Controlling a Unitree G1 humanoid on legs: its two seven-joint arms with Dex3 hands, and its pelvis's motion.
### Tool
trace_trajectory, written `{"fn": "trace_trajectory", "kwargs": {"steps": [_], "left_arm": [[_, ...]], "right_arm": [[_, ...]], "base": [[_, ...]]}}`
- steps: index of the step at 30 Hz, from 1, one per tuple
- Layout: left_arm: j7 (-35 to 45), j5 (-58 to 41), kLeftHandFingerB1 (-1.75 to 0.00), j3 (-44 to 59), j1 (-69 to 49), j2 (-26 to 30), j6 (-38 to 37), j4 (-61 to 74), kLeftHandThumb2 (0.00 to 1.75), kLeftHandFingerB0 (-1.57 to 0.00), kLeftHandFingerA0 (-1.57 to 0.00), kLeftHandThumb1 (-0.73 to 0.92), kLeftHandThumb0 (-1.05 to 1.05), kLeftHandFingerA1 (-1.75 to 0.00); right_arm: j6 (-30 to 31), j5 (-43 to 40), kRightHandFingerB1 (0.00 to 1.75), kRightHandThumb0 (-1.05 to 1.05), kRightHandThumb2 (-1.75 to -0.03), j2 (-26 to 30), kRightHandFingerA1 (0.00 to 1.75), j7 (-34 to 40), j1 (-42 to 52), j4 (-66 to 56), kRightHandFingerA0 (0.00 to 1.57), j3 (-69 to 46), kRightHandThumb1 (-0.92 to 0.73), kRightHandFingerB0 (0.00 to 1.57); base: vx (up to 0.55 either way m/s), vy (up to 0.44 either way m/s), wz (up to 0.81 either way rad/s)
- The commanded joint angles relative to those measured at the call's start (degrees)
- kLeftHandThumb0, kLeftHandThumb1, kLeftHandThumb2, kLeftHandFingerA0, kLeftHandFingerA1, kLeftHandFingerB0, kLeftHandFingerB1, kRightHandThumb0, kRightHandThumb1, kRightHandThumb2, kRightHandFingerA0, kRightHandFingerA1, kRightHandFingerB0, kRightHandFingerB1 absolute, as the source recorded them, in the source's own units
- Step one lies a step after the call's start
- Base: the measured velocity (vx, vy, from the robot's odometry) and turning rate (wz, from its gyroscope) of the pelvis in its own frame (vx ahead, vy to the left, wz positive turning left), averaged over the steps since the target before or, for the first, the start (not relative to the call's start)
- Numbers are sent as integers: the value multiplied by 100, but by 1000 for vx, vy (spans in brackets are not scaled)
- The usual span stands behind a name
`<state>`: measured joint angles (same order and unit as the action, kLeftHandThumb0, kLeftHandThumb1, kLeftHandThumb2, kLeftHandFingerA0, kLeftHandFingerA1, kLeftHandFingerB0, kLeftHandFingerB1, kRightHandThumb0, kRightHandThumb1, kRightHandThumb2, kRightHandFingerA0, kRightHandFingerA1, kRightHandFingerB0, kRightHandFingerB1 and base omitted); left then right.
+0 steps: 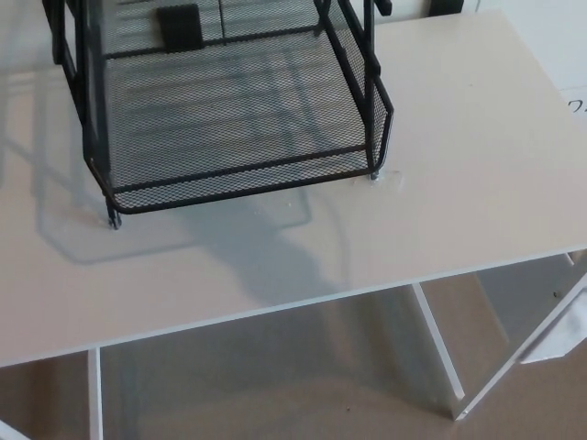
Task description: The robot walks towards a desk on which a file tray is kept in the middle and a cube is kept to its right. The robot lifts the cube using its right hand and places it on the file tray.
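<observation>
Pale desk top (477,165) across most of the head view, seen from above and tilted slightly up to the right. Neither left hand nor right hand anywhere in frame, so no way to tell whether open, closed or holding something. Cube nowhere in sight either; position impossible to give.

Black wire-mesh file tray (229,119) on the desk's upper left, well back from the near edge, cut off by the top of the picture. Lowest shelf open toward the viewer, with a low front lip and higher side walls. Thin black uprights (87,82) on the left side, rising out of frame. Small feet touching the desk at the front corners, one on the left (114,222), one on the right (374,174). Small flat black block (179,26) at the back of the tray, behind the mesh; exact tier hard to make out.

Soft grey shadow (266,247) on the desk just in front of the tray, spreading toward the near edge. Right half of the desk bare and evenly lit. Dark marks (576,103) at the far right edge, too cropped to read.

Below the near edge, a white upright panel (440,353) under the desk, and brownish floor (275,385) beyond. White object (559,335) at lower right, partly out of frame, not identifiable.
</observation>
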<state>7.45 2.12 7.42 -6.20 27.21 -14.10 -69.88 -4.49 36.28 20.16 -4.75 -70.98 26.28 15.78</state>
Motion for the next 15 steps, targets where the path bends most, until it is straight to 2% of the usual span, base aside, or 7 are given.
{"fn": "trace_trajectory", "kwargs": {"steps": [1,2,3,5,12,13,15], "left_arm": [[-63,54,-57,-11,-27,42,-192,-34,105,-30,-52,63,-44,-71],[-63,53,-57,-12,-27,42,-193,-35,105,-30,-52,63,-44,-71],[-63,168,-59,-151,-40,-50,-275,68,107,-33,-54,66,-45,-73],[-23,201,-59,-212,-43,-89,-317,104,107,-33,-54,66,-45,-73],[-17,54,-58,-182,23,-184,-206,73,106,-30,-55,64,-46,-74],[213,-439,-52,223,31,-273,-47,308,65,-37,-46,85,-51,-67],[215,-568,-57,441,-41,-316,-65,541,66,-42,-47,89,-51,-70]], "right_arm": [[116,7,130,-25,-71,9,174,-60,-98,-89,81,-5,-67,78],[118,6,130,-25,-71,9,174,-60,-98,-90,81,-4,-67,78],[639,216,86,-40,-85,-1208,125,-937,301,712,92,1048,-46,79],[951,318,81,-32,-62,-1779,156,-1322,542,1020,78,1566,-60,81],[1328,340,110,-30,-62,-1914,161,-1168,746,993,76,1695,-65,76],[1258,393,105,-34,-60,-1767,166,-1145,769,920,74,1702,-64,74],[1314,329,110,-33,-60,-1694,165,-1263,811,819,74,1668,-66,72]], "base": [[0,0,0],[0,0,0],[0,0,0],[0,0,-6],[0,0,1],[0,0,7],[0,0,20]]}}
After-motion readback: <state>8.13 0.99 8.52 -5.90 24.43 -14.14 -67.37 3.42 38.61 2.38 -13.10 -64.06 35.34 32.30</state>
